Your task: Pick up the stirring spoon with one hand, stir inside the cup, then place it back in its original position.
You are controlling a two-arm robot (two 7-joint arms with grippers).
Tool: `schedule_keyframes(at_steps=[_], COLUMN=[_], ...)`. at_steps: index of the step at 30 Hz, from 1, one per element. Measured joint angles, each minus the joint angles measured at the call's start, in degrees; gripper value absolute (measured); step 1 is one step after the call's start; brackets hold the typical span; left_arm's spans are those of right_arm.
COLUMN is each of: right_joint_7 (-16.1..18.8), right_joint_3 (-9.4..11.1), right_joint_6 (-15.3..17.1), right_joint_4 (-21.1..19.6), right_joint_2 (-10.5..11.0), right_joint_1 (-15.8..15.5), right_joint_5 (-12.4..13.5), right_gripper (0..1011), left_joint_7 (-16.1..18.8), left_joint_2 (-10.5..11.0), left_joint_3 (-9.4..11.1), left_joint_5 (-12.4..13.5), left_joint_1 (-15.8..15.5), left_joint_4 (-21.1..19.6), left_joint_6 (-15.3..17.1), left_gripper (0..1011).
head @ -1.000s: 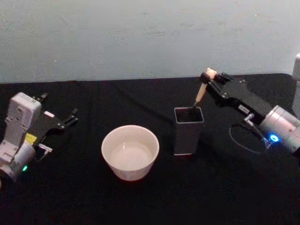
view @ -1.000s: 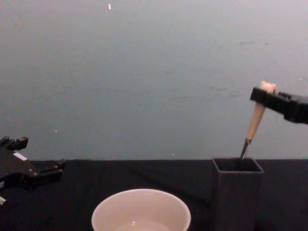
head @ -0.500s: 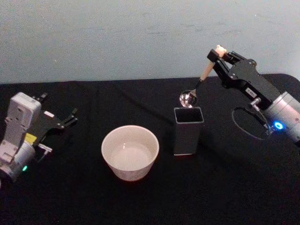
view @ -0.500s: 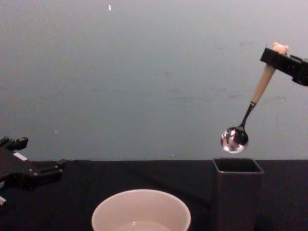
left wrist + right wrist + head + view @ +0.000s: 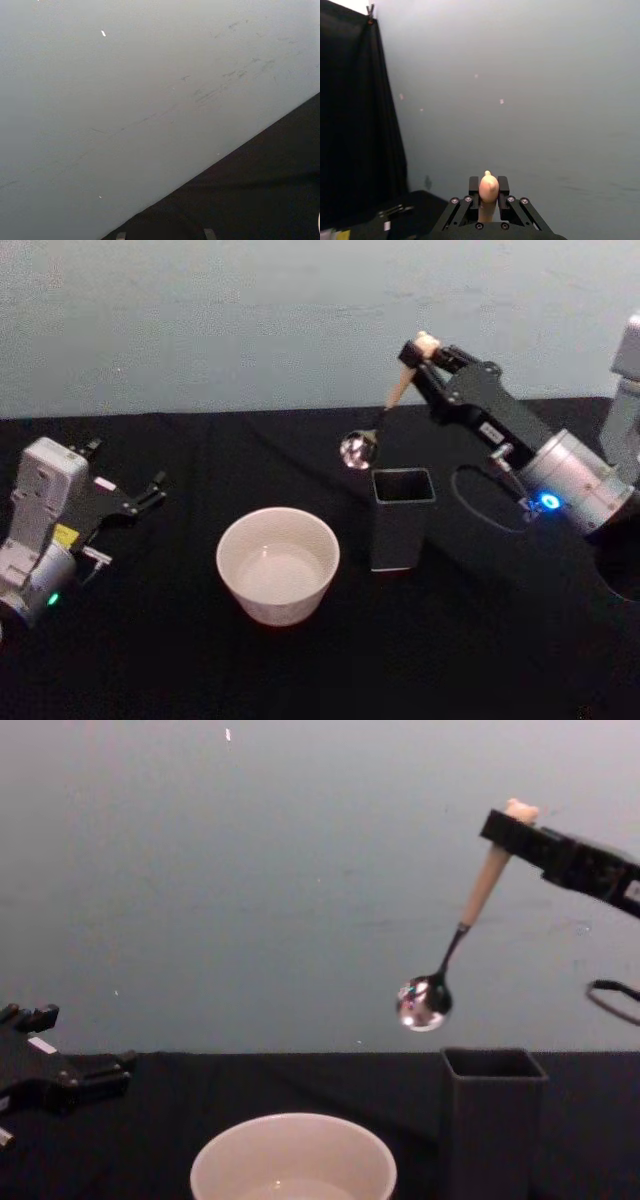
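stirring spoon [image 5: 469,910] aloft, clamped in right gripper [image 5: 512,823]

Aloft and tilted, upper right in the chest view: stirring spoon [image 5: 470,910], peach-beige handle with bear head on top, thin dark neck, shiny round bowl lowest, pinched near the top by right gripper [image 5: 512,823]. Bottom centre: cup [image 5: 293,1145], wide, cream-pink, upright, below-left of the spoon's bowl.

Head camera is looking down from high over the whole table [image 5: 300,680]. Chest camera is sitting low and near, facing the wall [image 5: 250,870]. Both are sharing cup [image 5: 278,565], holder [image 5: 402,520] and spoon [image 5: 393,398]. Left wrist camera is facing the wall, tilted. Right wrist camera is looking out along the right gripper [image 5: 489,189].
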Motion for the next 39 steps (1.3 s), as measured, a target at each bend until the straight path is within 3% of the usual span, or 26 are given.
schedule_keyframes(at_steps=[9, 15, 39], right_joint_7=[2.0, 2.8, 5.6], right_joint_3=[-3.8, -7.0, -12.9], right_joint_6=[0.7, 1.0, 3.4], right_joint_4=[2.0, 3.7, 4.8], right_joint_2=[-1.3, -1.9, -1.4], right_joint_1=[1.7, 2.7, 2.1], right_joint_5=[-1.2, -3.6, -6.5], right_gripper=[215, 215, 215], left_joint_7=[0.0, 0.0, 0.0], left_joint_2=[0.0, 0.0, 0.0], left_joint_3=[0.0, 0.0, 0.0], left_joint_5=[0.0, 0.0, 0.0], left_joint_1=[0.0, 0.0, 0.0], left_joint_4=[0.0, 0.0, 0.0], left_joint_6=[0.0, 0.0, 0.0], left_gripper=[1001, 1001, 1001])
